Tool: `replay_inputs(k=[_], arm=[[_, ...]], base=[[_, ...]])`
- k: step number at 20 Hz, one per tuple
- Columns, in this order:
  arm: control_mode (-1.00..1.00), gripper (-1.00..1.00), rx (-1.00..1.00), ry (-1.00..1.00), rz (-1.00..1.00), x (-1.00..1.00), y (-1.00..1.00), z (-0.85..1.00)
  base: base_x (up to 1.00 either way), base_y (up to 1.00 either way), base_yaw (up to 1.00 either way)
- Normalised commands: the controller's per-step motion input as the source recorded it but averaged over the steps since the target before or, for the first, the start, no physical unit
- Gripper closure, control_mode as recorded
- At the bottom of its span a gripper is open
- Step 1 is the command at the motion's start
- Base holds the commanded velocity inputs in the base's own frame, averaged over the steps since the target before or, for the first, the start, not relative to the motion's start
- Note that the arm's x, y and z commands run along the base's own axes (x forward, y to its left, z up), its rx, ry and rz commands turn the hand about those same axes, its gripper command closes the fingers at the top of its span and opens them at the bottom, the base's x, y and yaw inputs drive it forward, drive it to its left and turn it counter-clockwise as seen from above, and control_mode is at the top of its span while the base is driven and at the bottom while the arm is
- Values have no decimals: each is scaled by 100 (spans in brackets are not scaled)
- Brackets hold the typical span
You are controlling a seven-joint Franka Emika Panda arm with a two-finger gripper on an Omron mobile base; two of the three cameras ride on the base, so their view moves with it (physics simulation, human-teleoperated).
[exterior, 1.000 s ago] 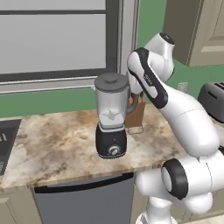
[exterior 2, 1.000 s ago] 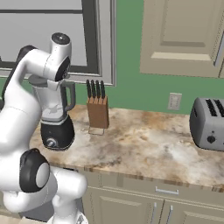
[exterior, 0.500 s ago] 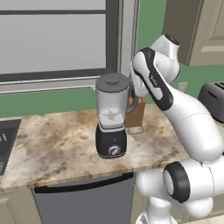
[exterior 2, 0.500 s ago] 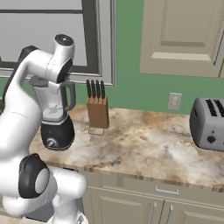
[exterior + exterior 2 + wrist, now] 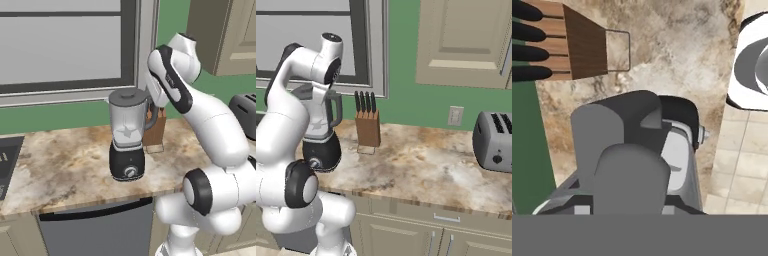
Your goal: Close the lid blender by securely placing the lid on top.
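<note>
The blender (image 5: 127,135) stands on the marble counter, a clear jar on a black base with a silver dial. The dark grey lid (image 5: 127,96) lies flat on the jar's mouth. My gripper (image 5: 149,98) is at the lid's right edge, just above the jar's dark handle, and its fingers are hidden behind the hand. From the right, the hand (image 5: 321,95) covers most of the jar, with the base (image 5: 323,150) below it. The hand view looks straight down on the grey lid (image 5: 612,130) and the dial (image 5: 700,134).
A wooden knife block (image 5: 155,131) (image 5: 367,125) (image 5: 572,45) stands right behind the blender. A toaster (image 5: 493,142) sits far right on the counter. A dark cooktop (image 5: 7,160) lies at the left end, with a window behind.
The arm's upper part has shifted slightly. The lid stays on the jar and the blender has not moved.
</note>
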Motion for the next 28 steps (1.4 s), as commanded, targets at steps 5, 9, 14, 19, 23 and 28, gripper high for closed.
replay_inputs(k=[5, 9, 14, 19, 23, 28], arm=[[-100, -100, -1, -2, 3, -14, 26, 0], [-100, -100, 0, -11, 0, -25, 7, 0], [-100, -100, 0, -12, 0, -17, 0, 0], [-100, -100, 0, -1, 0, -1, 0, -4], [-100, -100, -5, 0, 0, 19, 15, -25], [-100, -100, -5, -7, 0, 1, 6, -1]], base=[[0, 0, 0], [0, 0, 0], [0, 0, 0], [0, 0, 0], [0, 0, 0], [0, 0, 0]])
